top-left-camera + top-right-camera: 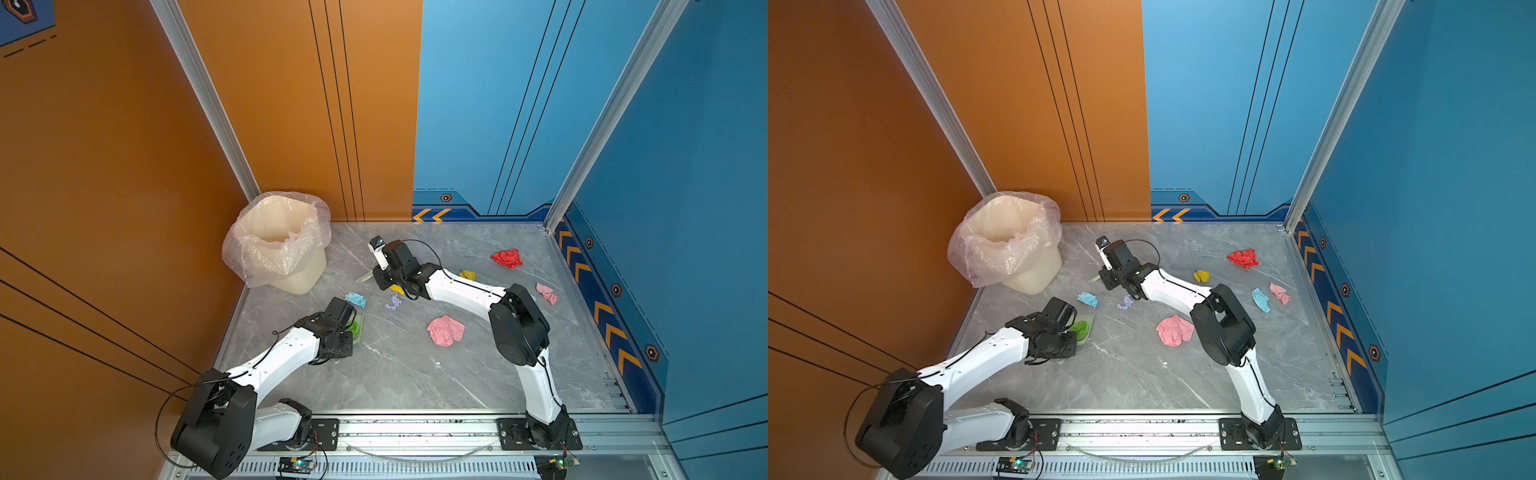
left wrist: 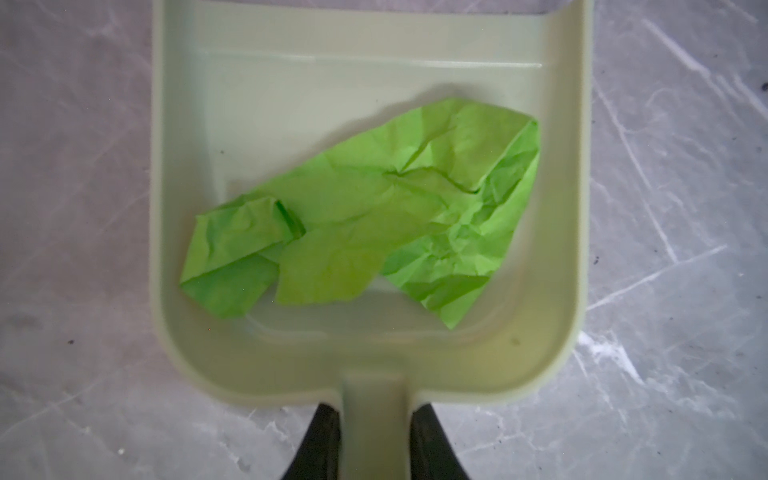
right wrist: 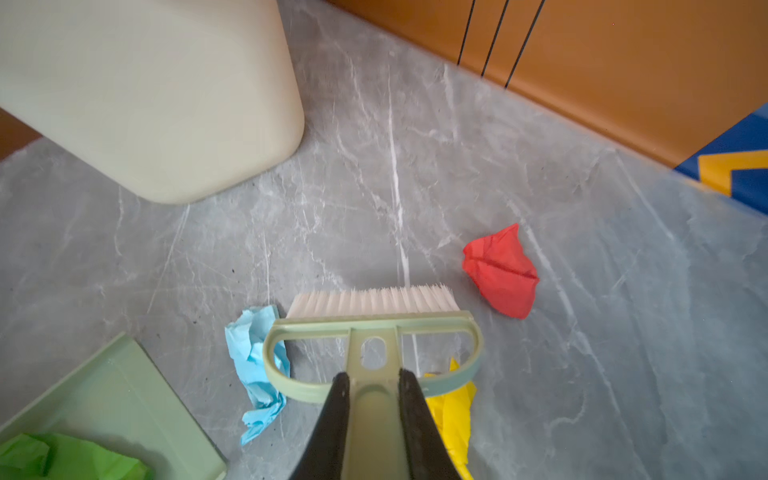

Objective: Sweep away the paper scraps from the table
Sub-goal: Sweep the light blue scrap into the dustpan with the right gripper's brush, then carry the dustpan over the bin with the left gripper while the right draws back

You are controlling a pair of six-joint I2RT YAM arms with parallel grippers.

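Pale green plastic fills both your grips. Your left gripper (image 2: 374, 419) is clamped on the handle of the dustpan (image 2: 332, 83), and your right gripper (image 3: 372, 378) is clamped on the handle of the brush (image 3: 374, 322).

Take the bin (image 1: 305, 272) as your mark. The dustpan sits low on the table (image 1: 395, 374) just out from the bin's foot, with a green scrap (image 2: 374, 216) already in it. The brush hangs a little farther from the bin, and you cannot tell whether its white bristles touch the marble.

Your next stroke likely turns on the light blue scrap (image 3: 253, 365). It lies at the end of the brush head nearer the dustpan, between the two tools, with its long axis roughly along the brush handle. Your right arm is the one beside it, so a pull toward the pan's lip should carry it in.

A yellow scrap (image 3: 451, 411) lies under the head's other end, with a red scrap (image 3: 500, 272) just beyond. A lilac scrap (image 1: 393, 302) is close by, and a big pink wad (image 1: 445, 330) lies well away from the bin.

You can read no brand, label or writing on the tools or the bin.
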